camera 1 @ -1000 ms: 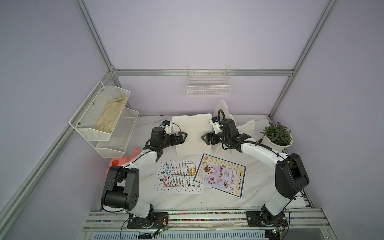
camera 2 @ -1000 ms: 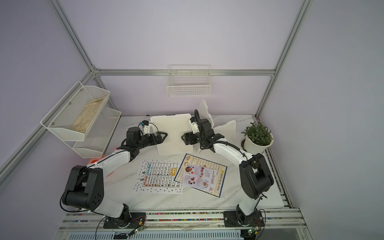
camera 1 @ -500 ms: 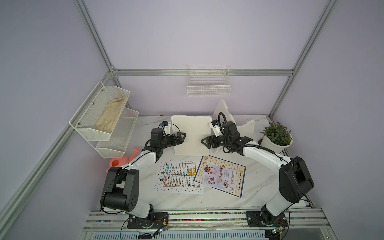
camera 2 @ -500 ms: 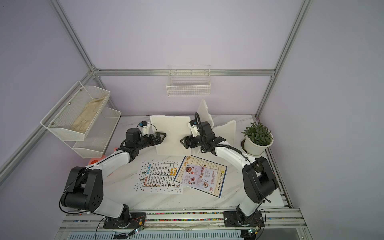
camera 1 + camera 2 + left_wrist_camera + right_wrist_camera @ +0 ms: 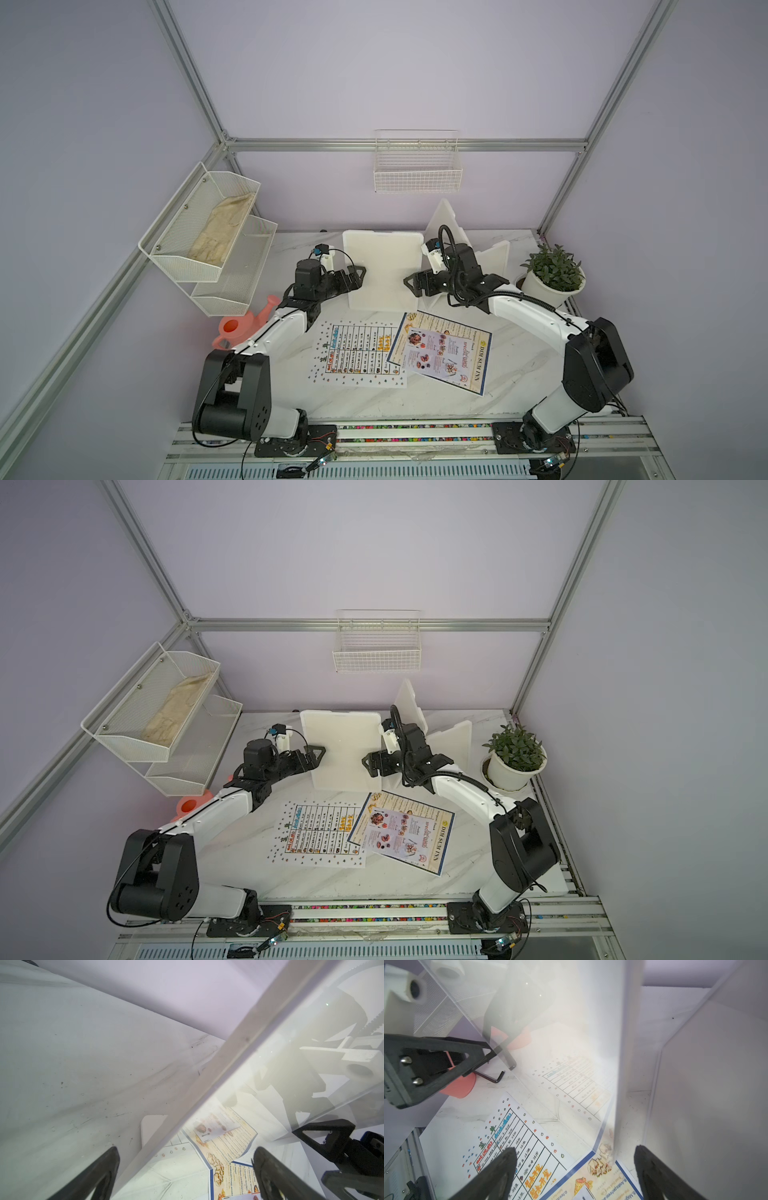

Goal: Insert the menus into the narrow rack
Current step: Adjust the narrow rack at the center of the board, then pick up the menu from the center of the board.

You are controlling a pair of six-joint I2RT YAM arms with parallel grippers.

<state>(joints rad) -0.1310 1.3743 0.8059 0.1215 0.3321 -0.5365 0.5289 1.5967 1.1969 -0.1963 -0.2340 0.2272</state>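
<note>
The narrow rack (image 5: 382, 270) stands upright at the back of the table, a white panel with a clear glossy face (image 5: 550, 1043). My left gripper (image 5: 359, 276) is open at its left edge, and that edge (image 5: 207, 1076) runs between the fingers. My right gripper (image 5: 409, 284) is open at the rack's right edge (image 5: 623, 1064). Neither holds anything. The menus lie flat in front. The grid one (image 5: 359, 353) is on the left. The blue-bordered DIM SUM INN sheet (image 5: 469, 357) overlaps it on the right. A small leaflet (image 5: 432, 355) rests on that sheet.
A potted plant (image 5: 550, 278) stands at the back right and a pink watering can (image 5: 241, 326) at the left. White panels (image 5: 494, 257) lean behind my right arm. A wire basket (image 5: 417, 166) and a two-tier mesh shelf (image 5: 208, 237) hang on the walls. A hex key (image 5: 497, 1078) lies on the table.
The rack's panel has gone from skewed to standing square. My right gripper has opened wider and dropped slightly, its elbow swinging outward. The left gripper has drawn back a little to the left.
</note>
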